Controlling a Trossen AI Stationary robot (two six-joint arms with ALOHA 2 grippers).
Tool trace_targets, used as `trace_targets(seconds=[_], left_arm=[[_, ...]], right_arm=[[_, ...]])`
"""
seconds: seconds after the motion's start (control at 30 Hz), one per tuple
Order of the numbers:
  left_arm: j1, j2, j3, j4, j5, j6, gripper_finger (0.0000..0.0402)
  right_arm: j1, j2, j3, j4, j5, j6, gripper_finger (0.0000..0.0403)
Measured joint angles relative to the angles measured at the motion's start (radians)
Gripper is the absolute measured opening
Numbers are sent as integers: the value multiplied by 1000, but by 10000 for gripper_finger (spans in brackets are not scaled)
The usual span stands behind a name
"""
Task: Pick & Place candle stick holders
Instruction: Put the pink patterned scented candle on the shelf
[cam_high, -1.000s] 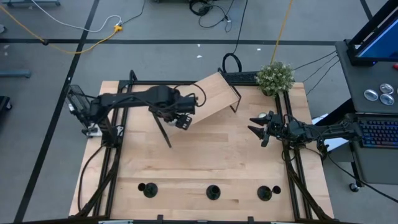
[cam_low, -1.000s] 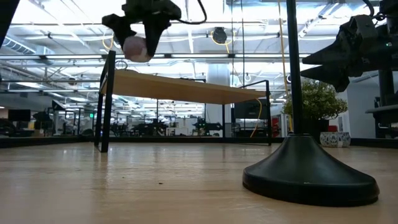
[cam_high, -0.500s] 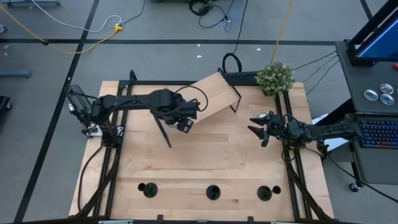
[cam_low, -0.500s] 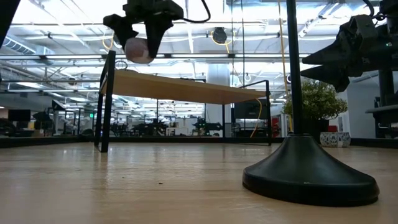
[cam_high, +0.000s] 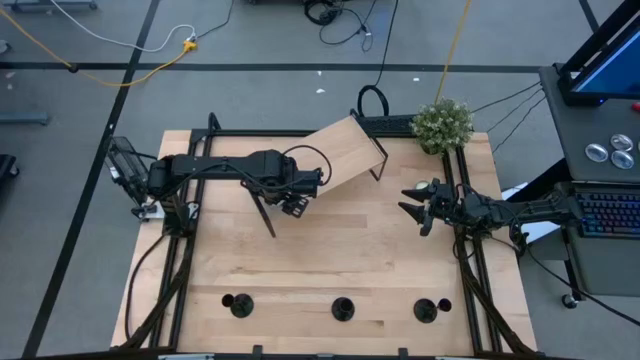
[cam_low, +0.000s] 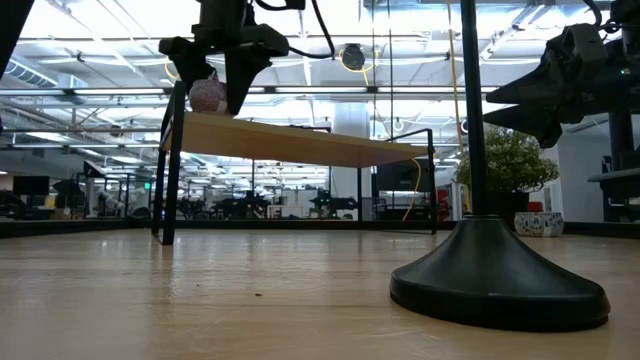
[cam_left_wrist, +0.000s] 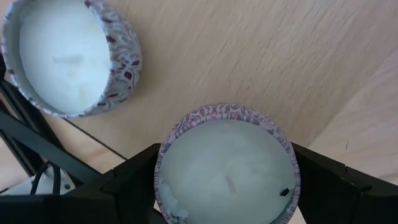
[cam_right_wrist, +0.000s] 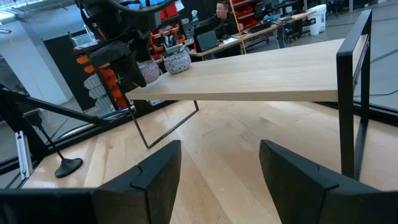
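Three black candle stick holders (cam_high: 238, 305) (cam_high: 343, 308) (cam_high: 425, 310) stand on their round bases along the table's near edge. One of them looms close in the low view (cam_low: 498, 275). My left gripper (cam_high: 294, 200) (cam_low: 218, 75) hangs over the near left end of a raised wooden shelf (cam_high: 345, 150). It is shut on a round patterned candle tin (cam_left_wrist: 227, 171) (cam_low: 208, 95) filled with white wax. A second tin like it (cam_left_wrist: 68, 56) (cam_right_wrist: 177, 60) rests on the shelf top. My right gripper (cam_high: 412, 205) (cam_right_wrist: 217, 174) waits open and level at the table's right side. My left gripper pinches the candle tin by two opposite sides of its wall (cam_left_wrist: 163, 163) between its two fingers (cam_left_wrist: 127, 186). The fingers come from above, pointing down. The tin sits level with its wax face up, just above the shelf top.
The shelf stands on thin black legs (cam_low: 168, 170) with free room beneath it. A potted plant (cam_high: 442, 125) stands at the table's far right corner. Bare table top (cam_high: 340, 250) lies between the shelf and the holders. People and workbenches show in the room beyond.
My left gripper has sunk a little toward the shelf top with the candle tin, which stays level in the hold and is lower against the shelf edge than before.
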Motion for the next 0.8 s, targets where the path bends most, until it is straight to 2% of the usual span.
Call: trace_targets(seconds=[0.27, 0.53, 0.8], left_arm=[[0, 0, 0, 6, -25, 24, 308], [0, 0, 0, 5, -47, 30, 344], [5, 0, 0, 1, -48, 36, 337]], right_arm=[[0, 0, 0, 0, 0, 0, 212], [0, 0, 0, 0, 0, 0, 212], [0, 0, 0, 0, 0, 0, 212]])
